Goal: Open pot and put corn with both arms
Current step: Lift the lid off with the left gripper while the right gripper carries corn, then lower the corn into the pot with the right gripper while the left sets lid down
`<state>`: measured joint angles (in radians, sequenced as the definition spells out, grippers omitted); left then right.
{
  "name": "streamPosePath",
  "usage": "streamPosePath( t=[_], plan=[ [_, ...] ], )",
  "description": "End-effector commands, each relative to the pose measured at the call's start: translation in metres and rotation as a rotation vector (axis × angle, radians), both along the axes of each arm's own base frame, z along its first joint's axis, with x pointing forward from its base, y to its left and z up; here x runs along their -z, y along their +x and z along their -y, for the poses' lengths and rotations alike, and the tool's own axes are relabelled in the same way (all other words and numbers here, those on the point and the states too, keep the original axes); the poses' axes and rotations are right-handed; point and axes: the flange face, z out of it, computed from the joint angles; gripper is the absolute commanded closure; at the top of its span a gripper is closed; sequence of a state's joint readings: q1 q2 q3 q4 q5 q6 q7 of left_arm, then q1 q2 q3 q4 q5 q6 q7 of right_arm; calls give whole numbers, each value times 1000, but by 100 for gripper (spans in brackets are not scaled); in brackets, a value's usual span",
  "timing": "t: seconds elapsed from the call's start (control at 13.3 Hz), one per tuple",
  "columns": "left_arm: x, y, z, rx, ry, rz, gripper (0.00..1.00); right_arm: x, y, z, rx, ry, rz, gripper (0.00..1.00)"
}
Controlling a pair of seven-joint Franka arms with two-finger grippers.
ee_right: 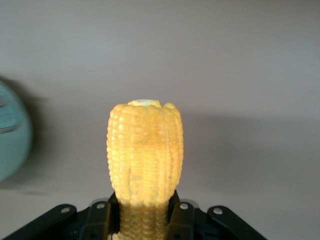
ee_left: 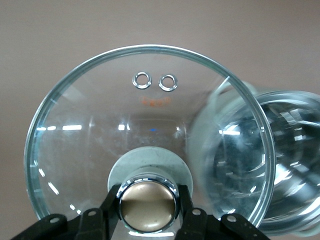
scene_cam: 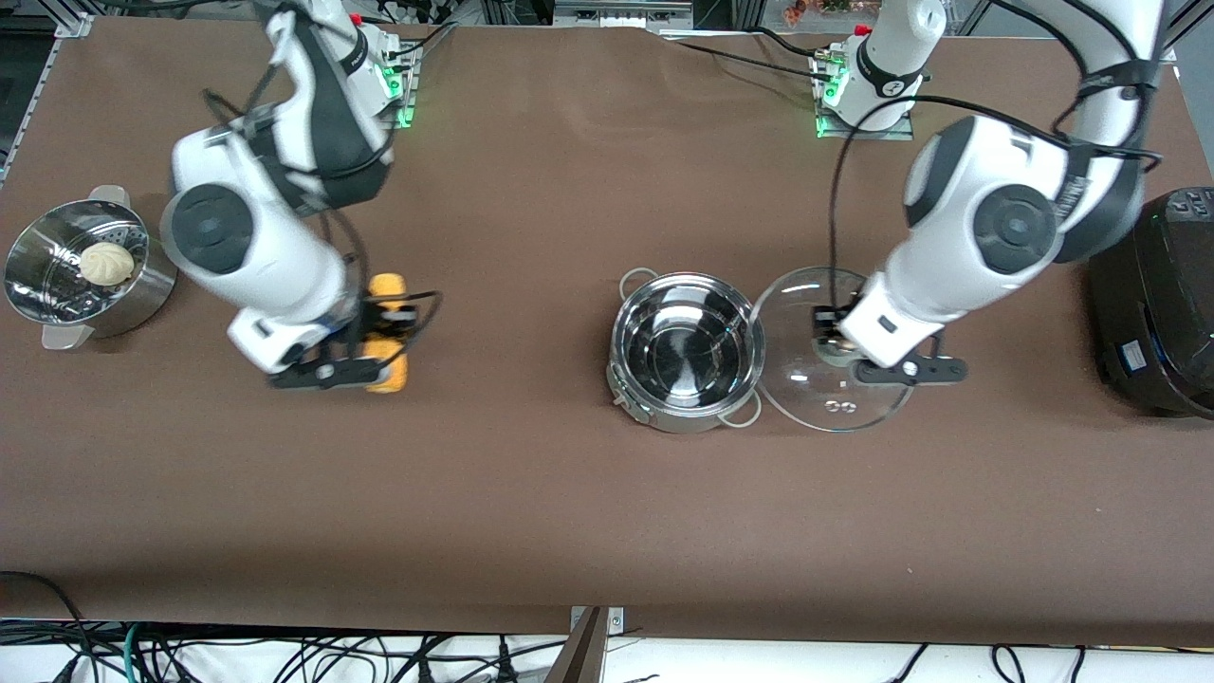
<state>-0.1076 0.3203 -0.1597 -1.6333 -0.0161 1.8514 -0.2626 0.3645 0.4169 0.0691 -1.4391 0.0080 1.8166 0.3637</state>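
Observation:
The steel pot (scene_cam: 685, 415) stands open and empty near the table's middle; it also shows in the left wrist view (ee_left: 287, 165). Its clear glass lid (scene_cam: 806, 384) is beside it toward the left arm's end, its edge overlapping the pot's rim. My left gripper (scene_cam: 835, 334) is shut on the lid's round knob (ee_left: 148, 207), one finger on each side. The yellow corn (scene_cam: 388, 287) is toward the right arm's end. My right gripper (scene_cam: 384, 327) is shut on the cob's middle (ee_right: 145, 150), high above the table. Both lid and corn are clear of the table.
A perforated steamer bowl (scene_cam: 28, 294) with a pale bun (scene_cam: 106, 263) in it stands at the right arm's end. A large black cooker (scene_cam: 1162, 304) stands at the left arm's end. Brown table (scene_cam: 569, 512) lies nearer the front camera.

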Motion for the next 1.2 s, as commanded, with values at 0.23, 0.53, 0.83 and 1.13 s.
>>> streamPosePath(
  t=[0.23, 0.53, 0.83, 1.13],
  plan=[
    [56, -1, -131, 149, 3, 24, 100, -6, -40, -186, 87, 47, 55, 100],
    [120, 0, -175, 212, 16, 94, 100, 30, -73, -266, 59, 79, 94, 100],
    [183, -2, -173, 207, 5, 22, 100, 82, -96, -323, 84, 146, 136, 100],
    [210, -5, -172, 212, 3, -13, 100, 116, -87, -341, 78, 197, 230, 100]
  ],
)
